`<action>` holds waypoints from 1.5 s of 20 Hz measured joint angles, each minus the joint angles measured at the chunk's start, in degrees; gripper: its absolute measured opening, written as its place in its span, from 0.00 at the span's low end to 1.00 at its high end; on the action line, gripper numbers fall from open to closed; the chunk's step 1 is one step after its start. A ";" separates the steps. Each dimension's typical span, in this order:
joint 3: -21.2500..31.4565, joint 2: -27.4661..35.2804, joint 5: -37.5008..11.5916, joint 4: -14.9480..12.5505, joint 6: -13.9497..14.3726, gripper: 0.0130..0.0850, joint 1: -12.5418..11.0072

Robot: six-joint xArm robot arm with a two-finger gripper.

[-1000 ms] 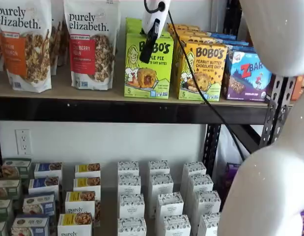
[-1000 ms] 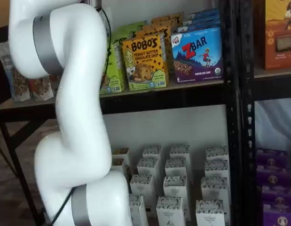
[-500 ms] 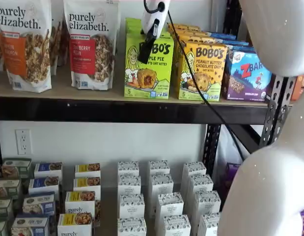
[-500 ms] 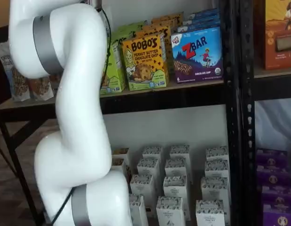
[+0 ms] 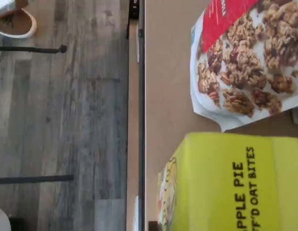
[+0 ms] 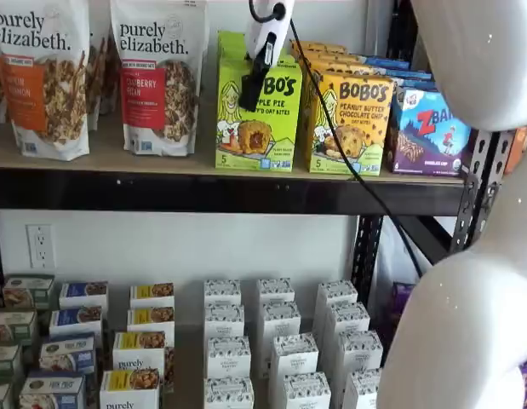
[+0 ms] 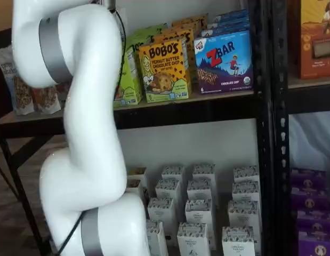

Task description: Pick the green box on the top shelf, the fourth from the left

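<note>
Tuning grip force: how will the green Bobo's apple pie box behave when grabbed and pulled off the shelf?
The green box is printed cardboard with crisp edges, so probably stiff but crushable if squeezed hard. It stands tall and upright on the top shelf, so a nudge could tip it. Its smooth print may slip.

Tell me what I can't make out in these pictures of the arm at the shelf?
- End effector: its black fingers show side-on in a shelf view, so open or shut cannot be told.
- Green box: its lettering is partly covered by the end effector there; the white arm hides most of it in a shelf view; the picture edge cuts it in the wrist view.
- Small print on all boxes: too small.
</note>
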 joint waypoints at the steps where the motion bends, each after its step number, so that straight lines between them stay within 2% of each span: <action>1: 0.06 -0.04 -0.16 0.08 -0.04 0.56 -0.03; 17: 0.52 -0.48 -1.09 0.20 -0.24 0.56 -0.27; 20: 1.02 -0.81 -1.81 0.21 -0.22 0.44 -0.22; 23: 1.29 -0.99 -2.28 0.25 -0.16 0.39 -0.14; 24: 1.30 -1.00 -2.31 0.29 -0.14 0.33 -0.13; 25: 1.31 -1.00 -2.32 0.33 -0.14 0.33 -0.12; 26: 1.29 -0.99 -2.30 0.37 -0.13 0.28 -0.12; 29: 1.18 -0.92 -2.18 0.44 -0.10 0.22 -0.09; 30: 1.16 -0.91 -2.15 0.48 -0.09 0.17 -0.09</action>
